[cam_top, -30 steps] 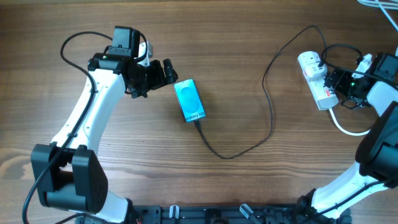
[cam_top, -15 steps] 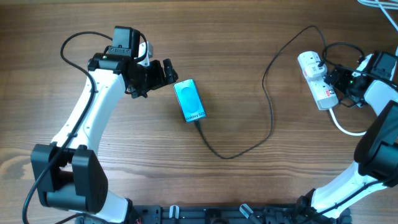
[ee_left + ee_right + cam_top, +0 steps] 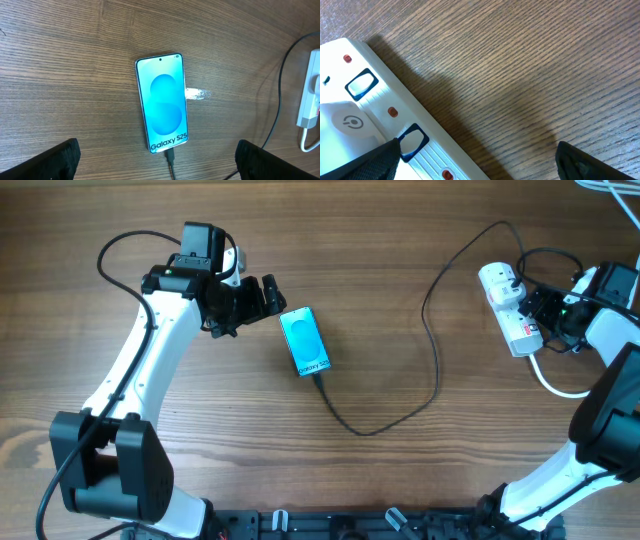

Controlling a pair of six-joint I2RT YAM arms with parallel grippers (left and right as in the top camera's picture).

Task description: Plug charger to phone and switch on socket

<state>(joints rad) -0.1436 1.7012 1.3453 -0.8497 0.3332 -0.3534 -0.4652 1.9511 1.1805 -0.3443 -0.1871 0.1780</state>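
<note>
Comparing against a second back: only the right gripper [image 3: 541, 308] moved, a small nudge toward 12 o'clock along the socket [image 3: 522, 338], and nothing further in the last half second. The left gripper [image 3: 272, 298], phone [image 3: 304, 342] and charger [image 3: 437, 370] are unchanged. My read: the plug-in step looks done and the right arm is lining up on a switch, not obviously pressed yet.

The phone sits just 10 o'clock of table centre, with the charger connector [image 3: 170, 156] seated at its 5 o'clock end. The cable loops out toward 3 o'clock, then up to the socket at the 2 o'clock edge of the table [image 3: 400, 480].

left gripper: fingers spread wide, nothing held, parked at 10 o'clock of the phone, apart from it.
right gripper: also wide open, empty. Its wrist view puts the fingertip [image 3: 370, 160] in the 7 o'clock corner right at the lower rocker switch [image 3: 412, 139]. Whether they touch, can't tell. The second rocker [image 3: 361, 82] is at 10 o'clock from it, nothing on it.

Text: the screen reads "Galaxy S25" [image 3: 169, 142]. The charger plugged into the socket has an eye-like symbol [image 3: 351, 121] on a round pad, and the socket has small red dots [image 3: 392, 111] by the rockers, no readable brand. On/off state can't be read.
</note>
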